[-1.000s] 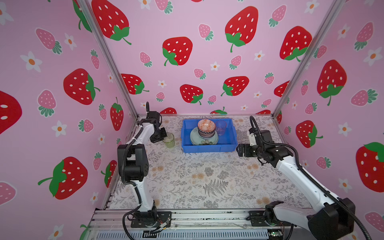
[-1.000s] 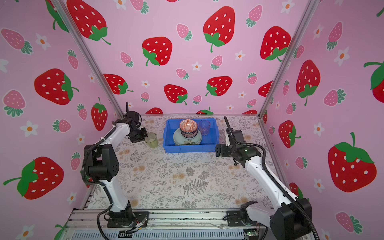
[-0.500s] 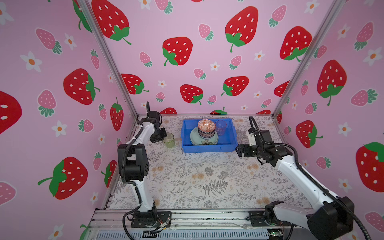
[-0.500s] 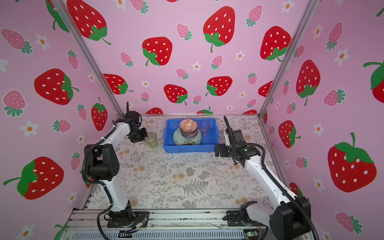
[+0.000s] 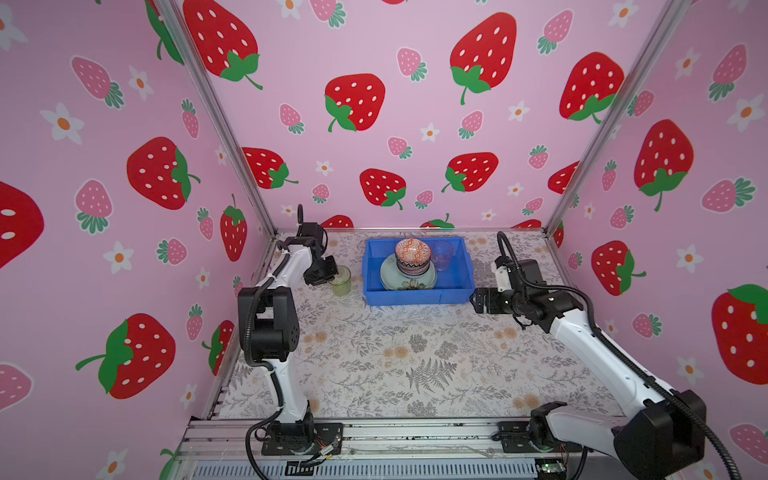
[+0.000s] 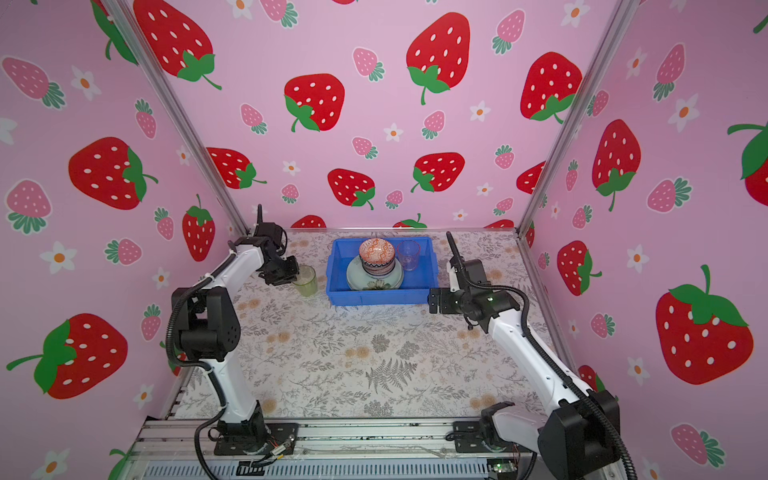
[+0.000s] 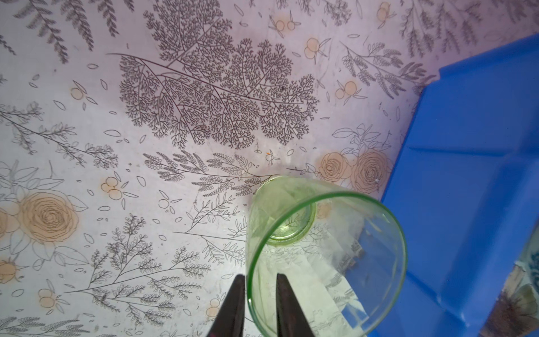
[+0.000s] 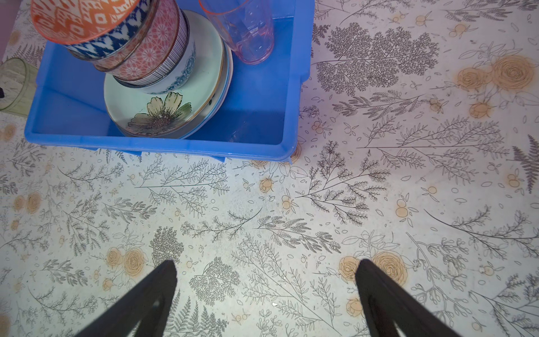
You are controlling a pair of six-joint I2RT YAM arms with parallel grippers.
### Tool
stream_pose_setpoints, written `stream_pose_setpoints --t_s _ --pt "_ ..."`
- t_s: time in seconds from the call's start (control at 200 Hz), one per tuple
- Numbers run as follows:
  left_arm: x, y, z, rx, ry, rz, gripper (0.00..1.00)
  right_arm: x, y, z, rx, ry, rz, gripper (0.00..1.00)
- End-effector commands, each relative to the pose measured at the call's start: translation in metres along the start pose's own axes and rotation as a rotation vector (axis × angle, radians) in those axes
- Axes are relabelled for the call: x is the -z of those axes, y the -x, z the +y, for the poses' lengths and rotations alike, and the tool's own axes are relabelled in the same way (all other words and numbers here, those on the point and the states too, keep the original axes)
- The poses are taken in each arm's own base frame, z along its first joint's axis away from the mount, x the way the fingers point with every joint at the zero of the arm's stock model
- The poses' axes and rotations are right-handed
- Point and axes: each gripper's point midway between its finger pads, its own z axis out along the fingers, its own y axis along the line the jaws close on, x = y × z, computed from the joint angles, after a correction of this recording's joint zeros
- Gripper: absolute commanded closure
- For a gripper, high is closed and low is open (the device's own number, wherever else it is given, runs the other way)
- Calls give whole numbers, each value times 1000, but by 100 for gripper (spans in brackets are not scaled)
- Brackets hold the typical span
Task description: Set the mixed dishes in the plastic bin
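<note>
Green glass first: in both top views the green tumbler (image 5: pixel 340 281) (image 6: pixel 306 282) stands mouth-up on the floral table (image 5: pixel 374 353), outside the blue bin (image 5: pixel 415 298) (image 6: pixel 376 299) and just beside its left wall, left of frame centre. At its rim, from the left, sits the left gripper (image 5: pixel 332 272) (image 6: pixel 296 272). Low off the bin's lower right corner hangs the right gripper (image 5: pixel 478 300) (image 6: pixel 434 301), well apart from the glass, so the left arm is clearly nearer. Inside the bin: bowls (image 5: pixel 411 257) stacked on plates (image 5: pixel 409 283), pink tumbler (image 5: pixel 441 255) at upper right, bare floor mainly at the right, below the tumbler. Left wrist view: green tumbler (image 7: pixel 323 253) fills lower centre-right, blue bin (image 7: pixel 466 146) along the right edge just beyond it. Two dark fingers (image 7: pixel 233 306) rise from the bottom edge and straddle the glass wall, one outside, one inside. Left gripper (image 7: pixel 258 277) is narrowly parted, its gap wider than the thin wall; I judge it loose, not pinching. Whether the outer finger touches, cannot tell. Right wrist view: right gripper (image 8: pixel 267 264) spread wide at the bottom, only table between its jaws; blue bin (image 8: pixel 163 147) upper left, green tumbler (image 8: pixel 16 84) a sliver at the left edge. Likely next: pinch the rim, lift, carry rightward over the near wall.
</note>
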Motion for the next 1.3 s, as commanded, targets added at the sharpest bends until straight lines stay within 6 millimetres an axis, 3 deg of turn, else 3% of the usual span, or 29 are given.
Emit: stream_pose_setpoints --t_s 0.0,0.635,0.73,0.825,1.011,1.296 --pt "2 1 -4 -8 -7 13 74 3 9 2 -6 8 -21 1" --pt "6 0 -3 -22 9 25 93 8 8 11 0 57 -13 1" --pt "13 1 -4 -24 4 16 93 13 14 18 13 93 -32 1" --pt "22 1 -8 -29 -4 5 100 15 17 22 25 99 -22 1" --pt "43 1 -19 -62 -16 -39 100 12 19 26 31 59 28 1" --pt "75 3 -32 -81 -66 -101 100 15 38 66 118 174 14 1"
